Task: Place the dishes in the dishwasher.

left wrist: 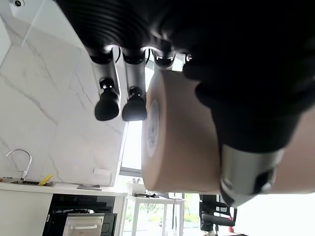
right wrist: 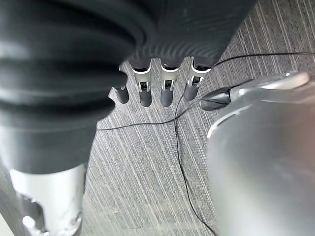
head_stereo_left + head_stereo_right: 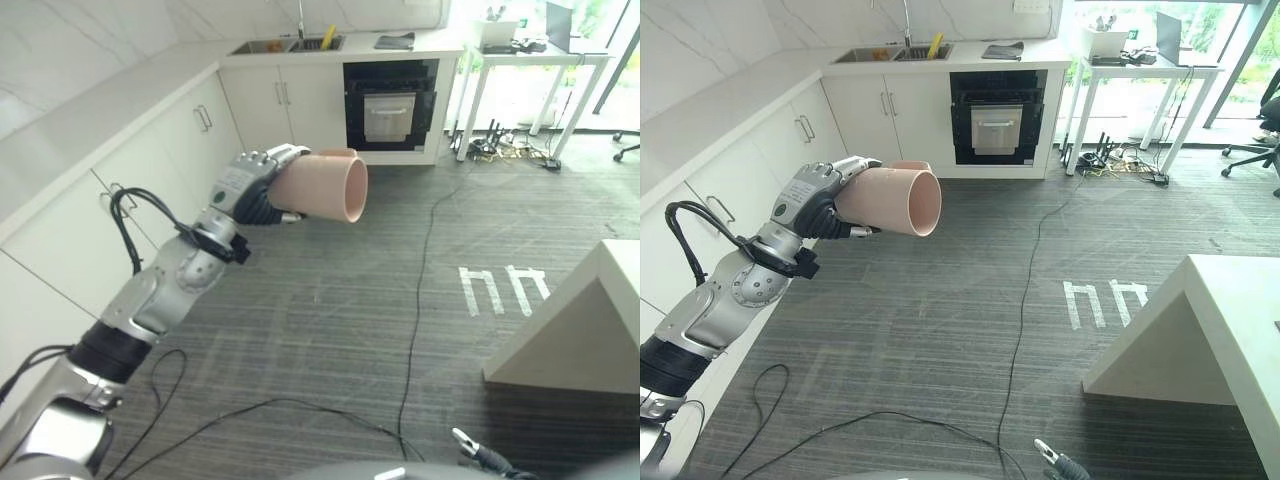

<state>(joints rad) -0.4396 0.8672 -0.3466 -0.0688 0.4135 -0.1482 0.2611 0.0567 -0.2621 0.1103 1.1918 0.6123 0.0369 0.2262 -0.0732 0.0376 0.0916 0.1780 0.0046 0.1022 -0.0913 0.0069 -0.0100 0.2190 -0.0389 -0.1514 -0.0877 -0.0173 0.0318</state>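
The left hand [image 3: 250,185] is up in mid-air, fingers and thumb curled round a pink cup [image 3: 325,186], and the cup lies on its side with the open mouth pointing away from the arm, toward the middle of the room. From the left wrist view the thumb crosses the cup's wall while two dark-tipped fingers [image 1: 120,105] stick out straight beside it, clear of the cup [image 1: 179,142]. The cup hangs well above the grey striped floor [image 3: 330,330], touching nothing but the hand. Down low, the right hand [image 2: 152,91] hangs with its fingers straight and relaxed, nothing in them, over that same floor. Moving outward: white cabinets [image 3: 190,130] run along the robot's left under a pale counter [image 3: 710,110], and that counter turns the corner to a sink [image 3: 890,53] with a tall tap, a yellow item [image 3: 935,44] lying at its edge and a dark cloth [image 3: 1002,50] just beyond. Below the counter there, past the cup, sits a dark built-in appliance [image 3: 997,115] with its door shut. Further right stands a white table [image 3: 1140,70] carrying a laptop and small items, with cables bunched on the floor beneath it. Close on the robot's right, the corner of another white table [image 3: 1210,330] juts in.
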